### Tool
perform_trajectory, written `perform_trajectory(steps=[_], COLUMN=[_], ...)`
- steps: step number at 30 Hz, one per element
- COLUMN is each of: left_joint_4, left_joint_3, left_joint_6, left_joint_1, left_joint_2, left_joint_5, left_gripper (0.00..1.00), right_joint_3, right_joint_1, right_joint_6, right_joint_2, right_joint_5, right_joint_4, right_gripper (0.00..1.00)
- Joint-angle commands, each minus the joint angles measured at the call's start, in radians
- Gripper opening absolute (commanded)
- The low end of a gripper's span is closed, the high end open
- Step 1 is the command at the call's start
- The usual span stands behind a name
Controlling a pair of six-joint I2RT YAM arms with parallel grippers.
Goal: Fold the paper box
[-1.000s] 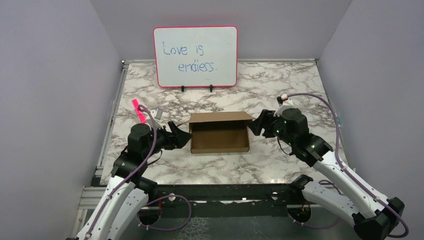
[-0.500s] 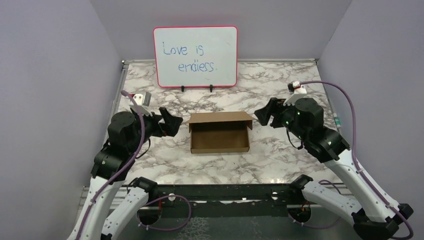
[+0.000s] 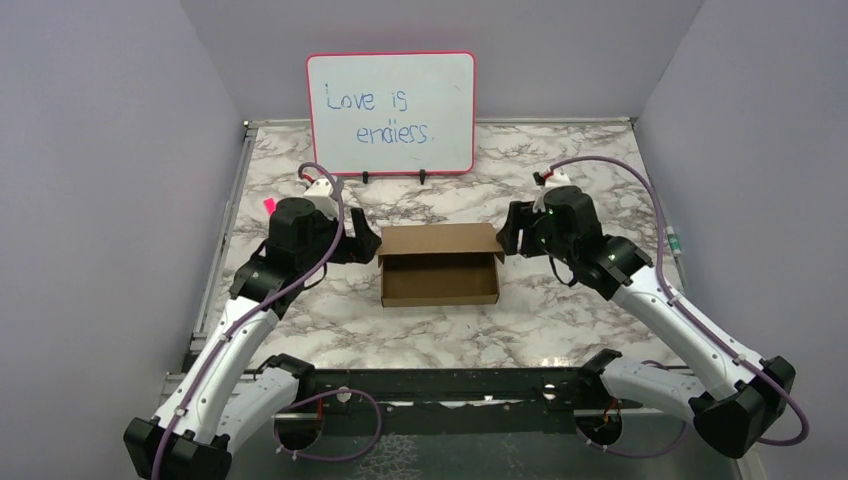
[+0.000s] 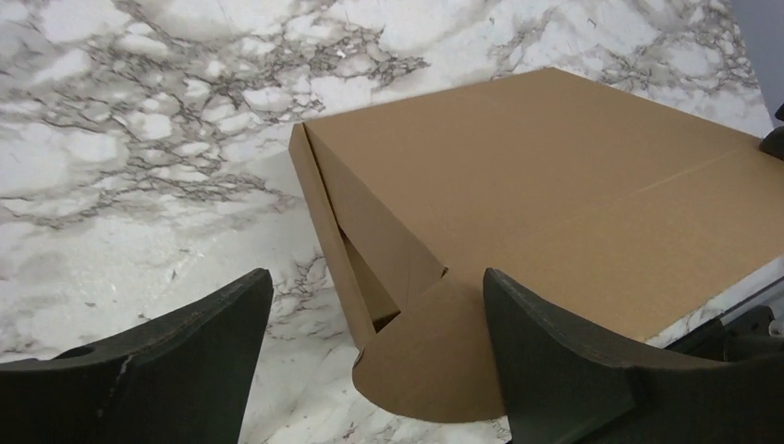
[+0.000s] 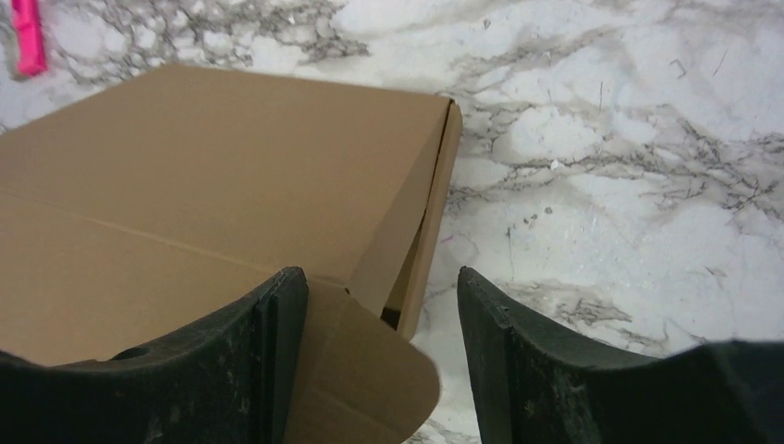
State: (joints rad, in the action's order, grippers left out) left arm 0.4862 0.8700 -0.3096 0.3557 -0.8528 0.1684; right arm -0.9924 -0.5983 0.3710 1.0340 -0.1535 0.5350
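The brown cardboard paper box (image 3: 440, 272) lies in the middle of the marble table as an open tray, its lid standing up along the far side. My left gripper (image 3: 362, 246) is open at the box's far left corner. In the left wrist view (image 4: 374, 356) the lid's rounded ear flap (image 4: 434, 365) sits between the fingers, close to the right one. My right gripper (image 3: 508, 240) is open at the far right corner. In the right wrist view (image 5: 379, 365) the other ear flap (image 5: 370, 384) lies between the fingers, against the left finger (image 5: 250, 370).
A pink-framed whiteboard (image 3: 391, 112) stands at the back of the table. A pink object (image 3: 268, 206) lies near the left edge and also shows in the right wrist view (image 5: 26, 37). Purple walls close in both sides.
Both arms swung out from the box and came back. Both grippers now sit further back, at the lid's far corners, each astride an ear flap. The box has not moved.
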Motion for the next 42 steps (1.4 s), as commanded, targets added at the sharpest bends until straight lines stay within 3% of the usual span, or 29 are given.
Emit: perform_trajectory(steps=[1, 7, 22, 30, 42], left_joint_4=[-0.047, -0.054, -0.297, -0.419, -0.482], left_joint_3=[-0.091, -0.202, -0.505, -0.616, -0.680], left_joint_6=[-0.025, -0.080, -0.352, -0.415, -0.391], left_joint_1=[0.002, 0.003, 0.003, 0.003, 0.016], left_joint_2=[0.037, 0.090, 0.204, 0.141, 0.037], left_joint_5=[0.083, 0.136, 0.129, 0.107, -0.018], left_gripper=[0.81, 0.72, 0.75, 0.75, 0.68], right_joint_3=[0.072, 0.174, 0.434, 0.523, 0.574], right_joint_1=[0.002, 0.002, 0.002, 0.003, 0.003], right_joint_6=[-0.001, 0.028, 0.133, 0.172, 0.201], right_joint_2=[-0.024, -0.079, -0.112, -0.082, -0.004], right_joint_5=[0.071, 0.089, 0.098, 0.076, 0.027], right_joint_4=[-0.008, -0.009, -0.204, -0.282, -0.373], right_gripper=[0.64, 0.64, 0.62, 0.61, 0.61])
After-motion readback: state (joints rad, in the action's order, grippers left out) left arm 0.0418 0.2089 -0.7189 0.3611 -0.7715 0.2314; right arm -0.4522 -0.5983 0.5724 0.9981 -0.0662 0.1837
